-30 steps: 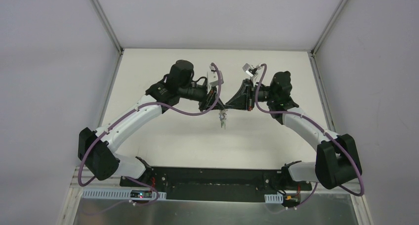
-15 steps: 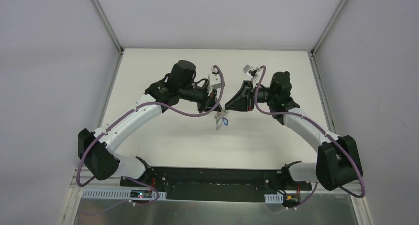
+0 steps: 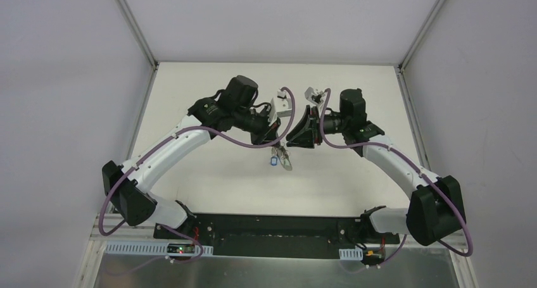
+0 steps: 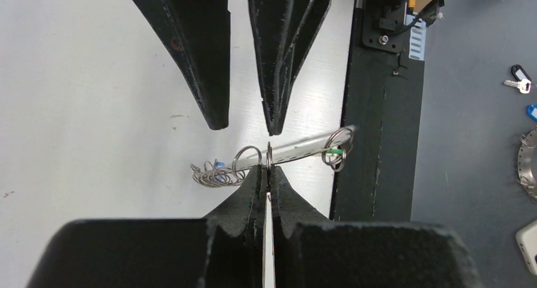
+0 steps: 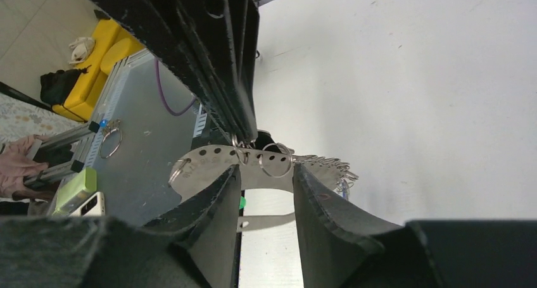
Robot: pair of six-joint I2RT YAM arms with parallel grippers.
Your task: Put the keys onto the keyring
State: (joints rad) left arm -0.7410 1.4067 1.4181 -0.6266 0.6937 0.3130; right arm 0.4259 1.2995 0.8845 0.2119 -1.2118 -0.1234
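The keyring (image 4: 297,150) is a curved silvery plate with holes that carries several split rings (image 4: 212,174). It hangs in the air above the table between the two arms (image 3: 280,159). My left gripper (image 4: 269,166) is shut on one ring at the plate's edge. A blue key head (image 4: 218,165) shows among the bunched rings, and a green key head (image 4: 332,151) sits at the ring on the other end. My right gripper (image 5: 266,174) is open, its fingertips just short of the plate, not touching it. A black key (image 4: 518,74) lies off the table.
The black base bar (image 4: 373,111) runs along the table's near edge. Beyond it, on the grey metal shelf (image 5: 145,155), lie a blue key on a ring (image 5: 104,133) and a small green and white device (image 5: 79,190). White walls close in the table.
My right gripper has opened. Both wrists have turned slightly.
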